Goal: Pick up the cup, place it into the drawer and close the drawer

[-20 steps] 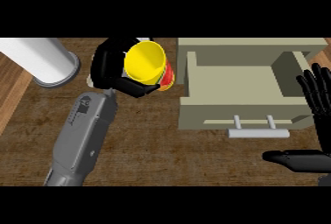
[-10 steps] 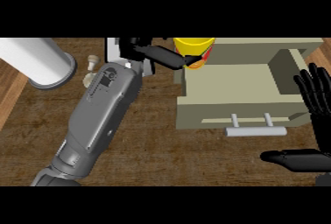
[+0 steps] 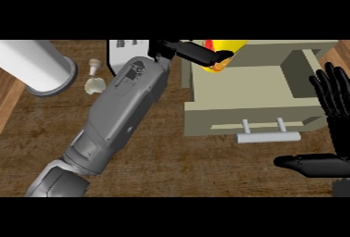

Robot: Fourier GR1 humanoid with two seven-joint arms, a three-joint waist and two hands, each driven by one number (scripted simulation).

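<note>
A yellow cup (image 3: pixel 226 48) with a red and orange patch shows at the top edge of the head view, over the far left corner of the open beige drawer (image 3: pixel 253 90). My left hand (image 3: pixel 191 52) is shut on it, black fingers wrapping its side and hiding much of it. The grey left forearm (image 3: pixel 120 111) stretches diagonally up from the lower left. My right hand (image 3: pixel 331 99) rests open at the right edge, fingers up beside the drawer's right wall, thumb pointing left below it. The drawer's front carries a pale bar handle (image 3: pixel 268 137).
A large white cylinder (image 3: pixel 34 67) stands at the upper left on the wooden counter (image 3: pixel 178 166). A small pale object (image 3: pixel 94 83) lies between it and my left forearm. A white block (image 3: pixel 126 51) sits behind the wrist.
My left arm has reached further up and to the right, carrying the cup from left of the drawer to above its far left corner. The right hand has stayed still.
</note>
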